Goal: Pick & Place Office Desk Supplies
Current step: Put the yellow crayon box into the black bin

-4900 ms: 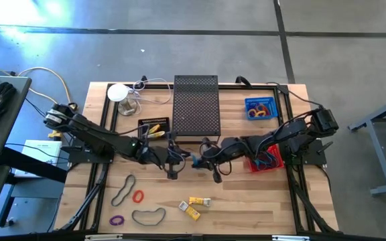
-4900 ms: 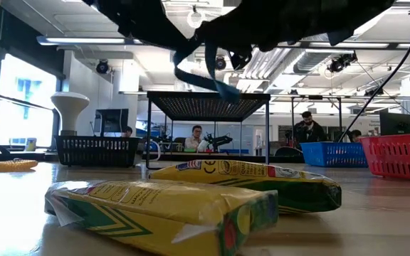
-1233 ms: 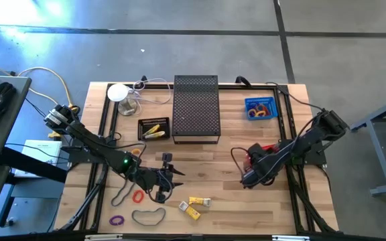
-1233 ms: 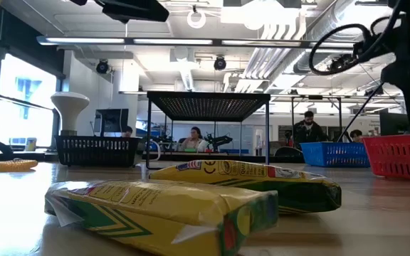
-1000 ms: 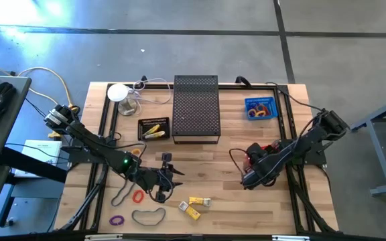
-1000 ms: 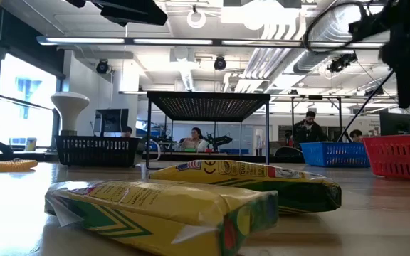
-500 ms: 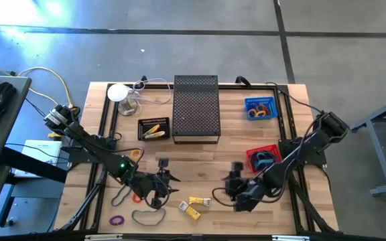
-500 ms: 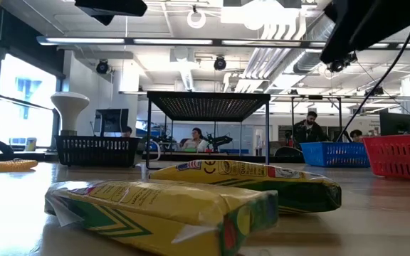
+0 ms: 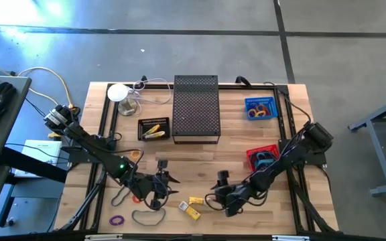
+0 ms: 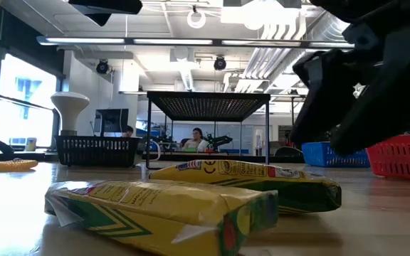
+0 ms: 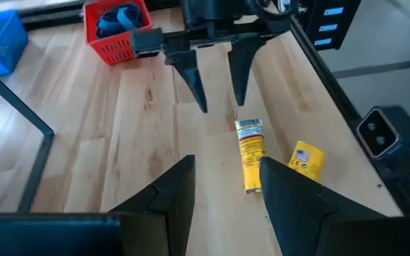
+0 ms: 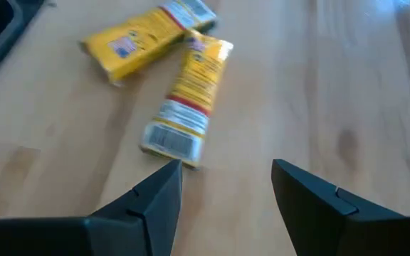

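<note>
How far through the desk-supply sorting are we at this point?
Some supplies already sit in the red basket, blue basket and black tray. Both grippers are open and empty; the right gripper nears the two yellow packets. The loose rubber bands by the left gripper remain.

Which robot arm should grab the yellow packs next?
Probably the right. The right gripper is open and pointed at the yellow packs, close beside them. The left gripper, also open, sits a bit farther away.

Left end effector (image 9: 161,188) open, low; right end effector (image 9: 220,189) open, facing it.
</note>
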`<state>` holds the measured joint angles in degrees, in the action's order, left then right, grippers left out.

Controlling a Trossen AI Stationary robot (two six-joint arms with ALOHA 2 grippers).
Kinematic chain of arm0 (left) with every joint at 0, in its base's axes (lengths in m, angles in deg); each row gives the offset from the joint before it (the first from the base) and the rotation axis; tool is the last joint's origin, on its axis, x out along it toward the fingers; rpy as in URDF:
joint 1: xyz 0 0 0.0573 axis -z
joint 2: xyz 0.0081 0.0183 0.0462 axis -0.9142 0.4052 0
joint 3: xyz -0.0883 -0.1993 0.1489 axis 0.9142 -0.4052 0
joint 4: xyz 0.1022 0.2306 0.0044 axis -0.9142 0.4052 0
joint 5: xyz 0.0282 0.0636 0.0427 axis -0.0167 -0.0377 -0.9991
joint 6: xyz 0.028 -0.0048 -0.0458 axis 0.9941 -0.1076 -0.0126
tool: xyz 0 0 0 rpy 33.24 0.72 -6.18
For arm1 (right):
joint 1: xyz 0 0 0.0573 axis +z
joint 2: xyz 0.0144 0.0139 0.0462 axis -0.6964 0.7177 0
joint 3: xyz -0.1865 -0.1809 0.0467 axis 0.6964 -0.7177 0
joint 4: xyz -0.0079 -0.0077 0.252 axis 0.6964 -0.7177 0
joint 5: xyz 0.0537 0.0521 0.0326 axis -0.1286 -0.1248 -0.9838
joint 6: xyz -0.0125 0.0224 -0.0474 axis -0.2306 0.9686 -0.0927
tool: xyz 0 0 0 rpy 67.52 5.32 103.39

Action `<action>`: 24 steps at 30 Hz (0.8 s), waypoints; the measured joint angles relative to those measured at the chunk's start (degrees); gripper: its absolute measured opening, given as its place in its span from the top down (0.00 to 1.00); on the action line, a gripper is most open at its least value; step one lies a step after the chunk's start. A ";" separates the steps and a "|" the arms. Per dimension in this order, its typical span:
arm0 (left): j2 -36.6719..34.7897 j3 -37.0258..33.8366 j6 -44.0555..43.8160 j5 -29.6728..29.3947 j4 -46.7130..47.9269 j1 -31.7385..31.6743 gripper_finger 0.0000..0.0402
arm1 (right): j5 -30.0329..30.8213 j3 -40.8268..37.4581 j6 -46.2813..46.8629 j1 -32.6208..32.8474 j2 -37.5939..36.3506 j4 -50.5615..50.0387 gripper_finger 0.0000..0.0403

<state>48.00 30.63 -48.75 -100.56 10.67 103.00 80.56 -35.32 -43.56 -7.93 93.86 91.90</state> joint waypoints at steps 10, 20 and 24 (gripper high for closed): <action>0.00 0.00 -4.83 -0.01 -0.25 1.81 0.62 | -1.04 0.19 2.20 0.94 2.02 9.10 0.49; 0.00 0.00 -4.31 0.00 -0.25 3.10 0.62 | -2.33 0.11 -1.43 -0.21 7.87 19.36 0.49; 0.00 0.00 -3.13 -0.02 -0.28 2.96 0.62 | -2.35 0.11 -1.43 -0.75 8.15 19.00 0.49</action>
<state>48.00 30.63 -51.88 -100.58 10.39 105.97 78.21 -35.21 -44.98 -8.67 102.02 110.90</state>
